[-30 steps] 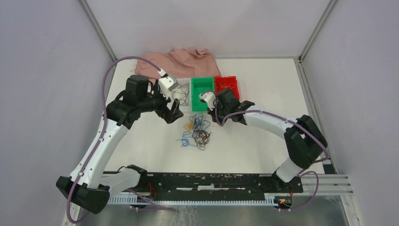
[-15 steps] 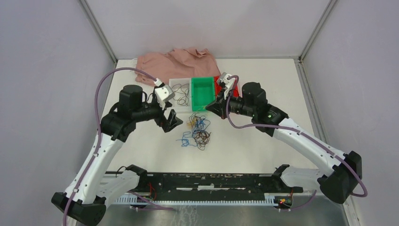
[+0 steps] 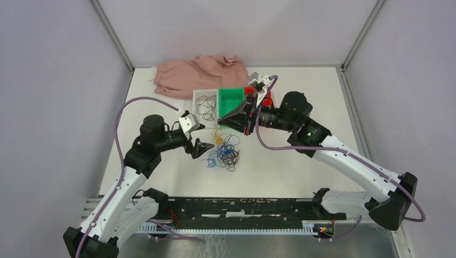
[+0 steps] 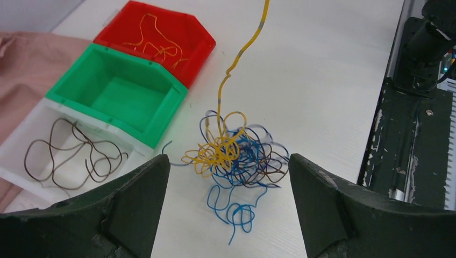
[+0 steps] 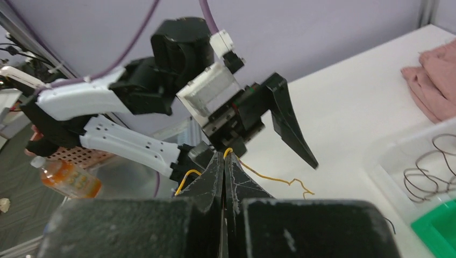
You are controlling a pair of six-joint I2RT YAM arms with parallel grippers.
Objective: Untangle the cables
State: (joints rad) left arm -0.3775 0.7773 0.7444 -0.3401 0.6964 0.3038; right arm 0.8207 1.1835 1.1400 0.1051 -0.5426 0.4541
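The cables (image 3: 226,153) lie as one tangle of blue, yellow-orange and dark brown strands on the white table. In the left wrist view the tangle (image 4: 236,156) sits ahead of my open left gripper (image 4: 228,161), apart from both fingers. One yellow cable (image 4: 242,48) rises steeply out of the tangle. My right gripper (image 5: 225,155) is shut on that yellow cable (image 5: 269,177), pinched at the very fingertips. From above, the right gripper (image 3: 228,119) hangs raised in front of the bins, and the left gripper (image 3: 199,148) is just left of the tangle.
Three bins stand in a row behind the tangle: a white bin (image 4: 21,131) with brown strands, an empty green bin (image 4: 80,75), and a red bin (image 4: 204,40) with yellow strands. A pink cloth (image 3: 199,72) lies at the back. The right gripper covers part of the bins from above.
My right arm has swung up and back over the bins, drawing a yellow cable up out of the tangle. My left arm has moved nearer and lower, beside the tangle.
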